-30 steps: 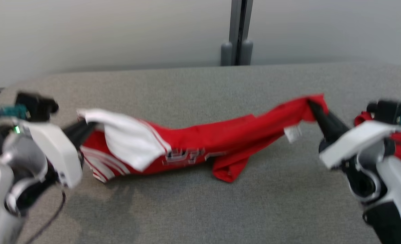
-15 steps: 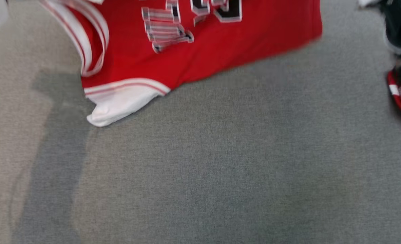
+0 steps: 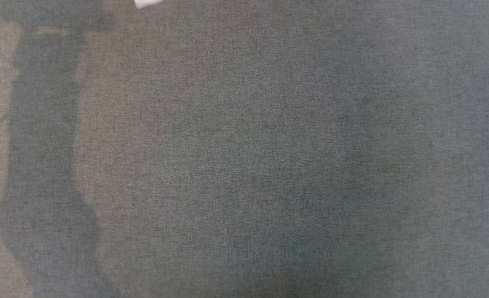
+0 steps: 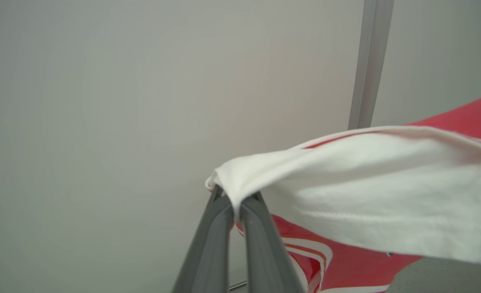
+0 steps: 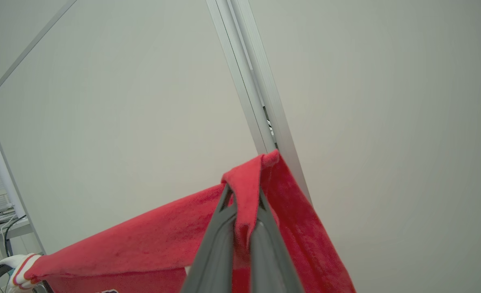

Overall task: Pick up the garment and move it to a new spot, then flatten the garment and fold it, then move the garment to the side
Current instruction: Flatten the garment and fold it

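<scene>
So, we've got the garment (image 4: 366, 195) up in the air over the grey surface (image 3: 244, 149): left tool (image 4: 234, 201) pinching its white corner, right tool (image 5: 243, 203) pinching a red edge, both clamped tight. Holding 2 ends apart probably lets it hang open for laying flat.

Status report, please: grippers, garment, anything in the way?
Left gripper shut on white corner of the jersey. Right gripper shut on its red edge. It hangs stretched between them above the grey table. No obstruction seen.
</scene>
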{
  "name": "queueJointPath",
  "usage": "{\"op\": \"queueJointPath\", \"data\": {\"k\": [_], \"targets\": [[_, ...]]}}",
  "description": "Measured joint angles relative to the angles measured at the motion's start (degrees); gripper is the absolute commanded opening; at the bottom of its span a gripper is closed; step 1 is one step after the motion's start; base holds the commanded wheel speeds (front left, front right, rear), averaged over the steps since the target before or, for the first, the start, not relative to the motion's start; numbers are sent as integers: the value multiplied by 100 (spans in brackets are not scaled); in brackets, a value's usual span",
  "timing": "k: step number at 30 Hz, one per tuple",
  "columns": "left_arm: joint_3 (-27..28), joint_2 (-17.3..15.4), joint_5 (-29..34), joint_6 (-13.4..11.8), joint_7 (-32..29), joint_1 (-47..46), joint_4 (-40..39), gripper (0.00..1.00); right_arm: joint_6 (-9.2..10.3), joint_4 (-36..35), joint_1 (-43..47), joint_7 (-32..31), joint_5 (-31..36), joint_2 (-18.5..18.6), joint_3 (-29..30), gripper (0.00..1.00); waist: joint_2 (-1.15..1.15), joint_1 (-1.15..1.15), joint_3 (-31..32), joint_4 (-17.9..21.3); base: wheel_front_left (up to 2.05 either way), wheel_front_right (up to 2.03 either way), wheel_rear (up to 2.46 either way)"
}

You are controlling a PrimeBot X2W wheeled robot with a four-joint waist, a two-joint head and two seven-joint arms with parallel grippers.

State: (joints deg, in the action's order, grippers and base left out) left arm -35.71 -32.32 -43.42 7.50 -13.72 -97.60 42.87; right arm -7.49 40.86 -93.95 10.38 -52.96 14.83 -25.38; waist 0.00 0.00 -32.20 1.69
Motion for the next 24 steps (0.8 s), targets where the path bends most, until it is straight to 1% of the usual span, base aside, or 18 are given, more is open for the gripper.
{"op": "queueJointPath", "data": {"k": [5,7,10,13,19,24], "targets": [[-310,133,-298,0,71,-98,249,0,1,212,-26,20,-176,33,-269,0,0,0,49,-9,0,0,0],[-482,163,-441,0,20,27,343,0,0,291,95,-88,-225,43,-461,0,0,0,97,-19,0,0,0],[-804,112,-630,0,-118,325,435,0,0,366,449,-269,-380,116,-765,0,0,0,191,-31,0,0,0],[-1165,4,-917,0,-320,740,397,0,1,371,936,-490,-578,181,-1145,0,0,0,341,-41,0,0,0],[-1791,-334,-1822,0,-937,1896,16,0,1,76,2189,-959,-1113,435,-1883,0,0,0,883,-47,0,0,0],[-2156,-701,-2644,0,-1887,3033,-266,0,0,-290,3232,-1695,-1684,652,-2495,0,0,0,1521,-28,0,0,0]]}}
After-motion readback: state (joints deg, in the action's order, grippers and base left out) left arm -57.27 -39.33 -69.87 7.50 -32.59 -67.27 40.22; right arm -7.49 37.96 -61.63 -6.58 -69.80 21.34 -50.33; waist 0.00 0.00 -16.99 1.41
